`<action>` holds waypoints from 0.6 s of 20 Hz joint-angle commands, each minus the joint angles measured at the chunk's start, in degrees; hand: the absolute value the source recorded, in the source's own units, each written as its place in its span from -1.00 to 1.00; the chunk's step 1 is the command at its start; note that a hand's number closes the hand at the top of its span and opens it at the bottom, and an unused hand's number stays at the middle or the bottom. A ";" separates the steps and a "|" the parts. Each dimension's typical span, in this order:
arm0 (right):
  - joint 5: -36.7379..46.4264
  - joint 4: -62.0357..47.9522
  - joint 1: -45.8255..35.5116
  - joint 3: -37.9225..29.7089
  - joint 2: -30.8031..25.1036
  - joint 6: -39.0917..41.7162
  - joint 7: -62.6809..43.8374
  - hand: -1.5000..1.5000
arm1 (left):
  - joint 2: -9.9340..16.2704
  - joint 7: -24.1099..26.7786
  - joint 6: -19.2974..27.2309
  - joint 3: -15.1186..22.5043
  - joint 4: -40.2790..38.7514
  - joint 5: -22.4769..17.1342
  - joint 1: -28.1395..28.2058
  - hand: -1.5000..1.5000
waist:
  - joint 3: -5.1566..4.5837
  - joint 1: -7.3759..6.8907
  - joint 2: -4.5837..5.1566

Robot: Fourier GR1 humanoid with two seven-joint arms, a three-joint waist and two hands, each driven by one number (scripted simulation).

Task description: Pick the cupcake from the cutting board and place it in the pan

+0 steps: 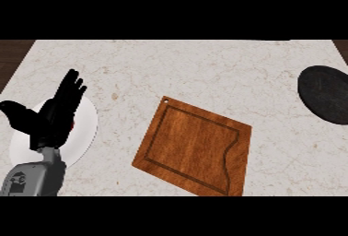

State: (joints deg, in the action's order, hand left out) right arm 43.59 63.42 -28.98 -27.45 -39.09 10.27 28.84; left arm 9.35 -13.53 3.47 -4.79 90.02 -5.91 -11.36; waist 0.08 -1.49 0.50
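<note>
Resting left hand (pixel 58 110), fingers straight, over a white plate (pixel 85 133) at the tabletop's (pixel 204 69) left.
Holding nothing; right hand unseen. Cutting board (pixel 194 147) bare, cupcake mostly hidden beneath the left hand. Likely light, soft, crushable: best gripped low on the wrapper. Pan (pixel 326 94) at right edge, open room between.

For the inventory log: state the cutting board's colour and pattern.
The cutting board is reddish-brown with wood grain, shown best in the head view.
</note>
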 commanded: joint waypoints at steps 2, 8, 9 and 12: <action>2.27 -20.16 -5.56 0.51 -2.38 -7.01 10.70 1.00 | -2.51 -0.24 0.85 2.52 0.87 1.07 0.95 0.00 | 0.10 -1.11 0.34; 5.17 -33.86 -10.27 3.78 0.16 -12.65 18.55 1.00 | 0.04 -0.55 -0.64 0.58 1.21 0.38 -0.01 0.00 | 0.09 -0.98 0.29; 5.57 -36.10 -9.51 3.01 0.12 -16.50 21.00 1.00 | 0.20 -2.60 -0.61 -0.12 0.46 -0.81 -3.01 0.00 | 0.14 -0.97 0.47; 8.77 -41.51 -12.84 4.30 0.32 -20.37 17.92 1.00 | -0.47 -1.18 -0.36 -0.15 -2.33 -0.43 -4.13 0.00 | 0.14 -1.48 0.82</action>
State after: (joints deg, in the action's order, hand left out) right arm 49.22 28.99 -39.93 -24.40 -39.41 -4.38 45.99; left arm 8.81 -14.78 3.50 -4.41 89.57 -5.81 -13.79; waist 0.20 -2.64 1.02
